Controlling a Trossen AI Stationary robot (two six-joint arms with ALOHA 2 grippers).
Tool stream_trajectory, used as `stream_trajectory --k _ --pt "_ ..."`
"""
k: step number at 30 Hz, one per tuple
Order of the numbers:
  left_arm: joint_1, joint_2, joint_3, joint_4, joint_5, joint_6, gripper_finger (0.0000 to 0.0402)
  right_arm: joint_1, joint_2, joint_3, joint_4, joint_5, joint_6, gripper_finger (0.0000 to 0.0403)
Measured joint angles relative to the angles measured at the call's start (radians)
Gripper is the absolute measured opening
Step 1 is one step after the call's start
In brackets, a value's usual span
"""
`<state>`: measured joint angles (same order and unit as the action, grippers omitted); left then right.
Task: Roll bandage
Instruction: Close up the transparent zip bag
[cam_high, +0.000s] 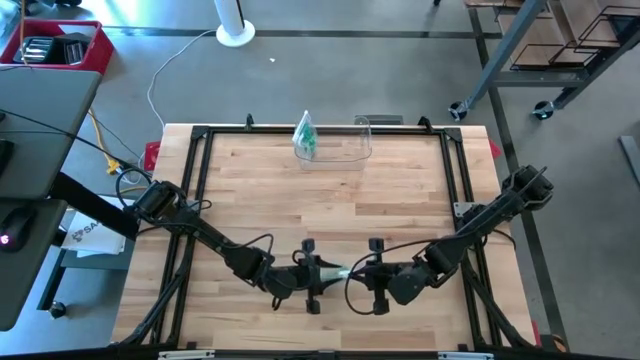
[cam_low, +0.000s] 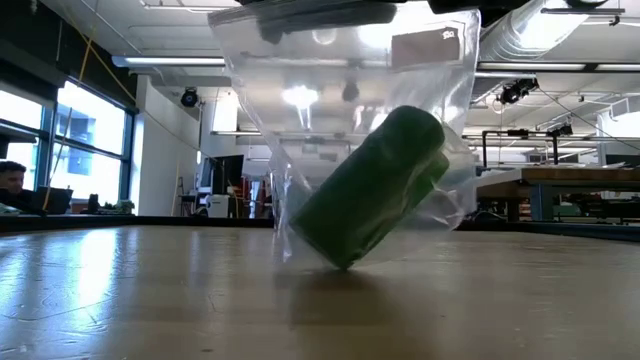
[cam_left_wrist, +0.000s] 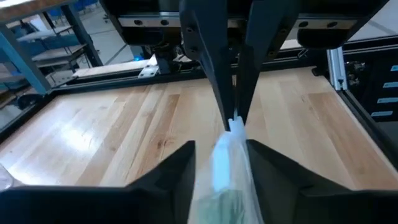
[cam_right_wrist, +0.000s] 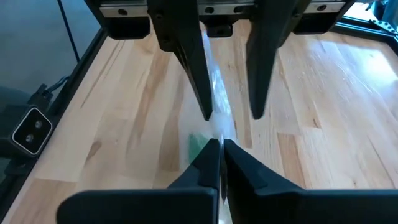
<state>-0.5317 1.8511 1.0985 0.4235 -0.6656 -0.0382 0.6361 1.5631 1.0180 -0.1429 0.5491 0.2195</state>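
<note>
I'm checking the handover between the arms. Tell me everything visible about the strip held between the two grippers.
The strip looks like thin, clear, crinkled film with a green piece at one end. It spans between the grippers above the near middle of the wooden table. The right gripper is shut on one end; the left gripper stands open around the other end.

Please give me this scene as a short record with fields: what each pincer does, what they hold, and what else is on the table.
left pincer: open, fingers on either side of the clear wrapped strip
right pincer: shut on the clear wrapped strip
strip: stretched between both pincers, near table edge, something green inside
plastic bag: far side of table, upright
green roll: inside plastic bag, tilted
</note>
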Motion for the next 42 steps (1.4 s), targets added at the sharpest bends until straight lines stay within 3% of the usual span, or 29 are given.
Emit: stream_trajectory --k 4,9,15,21,25,30,37,42 --pt "0.009 0.003 0.0 0.005 0.024 0.022 0.016 0.0 0.0 0.0 -0.003 0.0 -0.001 0.0001" --pt "0.014 0.033 0.0 0.121 0.076 0.108 0.0153 -0.001 0.0 0.0 0.002 0.0 -0.002 0.0001" --pt "0.015 0.051 0.0 0.174 0.077 0.142 0.0112 0.0 0.0 0.0 0.002 0.0 -0.002 0.0" --pt "0.015 0.051 0.0 0.162 0.074 0.145 0.0043 -0.001 0.0 0.0 0.002 0.0 0.002 0.0" --pt "0.01 0.048 0.002 0.123 0.054 0.143 0.0011 0.003 0.001 0.0 -0.004 0.0 0.008 0.0" --pt "-0.019 0.012 0.002 0.044 -0.009 0.129 0.0024 0.022 -0.019 0.0 -0.037 0.033 0.035 0.0" --pt "-0.062 -0.079 0.002 -0.205 -0.043 0.006 0.002 0.056 -0.079 0.0 -0.099 0.097 0.069 0.0" --pt "-0.083 -0.112 0.001 -0.295 -0.051 -0.037 0.0026 0.061 -0.091 0.0 -0.102 0.098 0.072 0.0"
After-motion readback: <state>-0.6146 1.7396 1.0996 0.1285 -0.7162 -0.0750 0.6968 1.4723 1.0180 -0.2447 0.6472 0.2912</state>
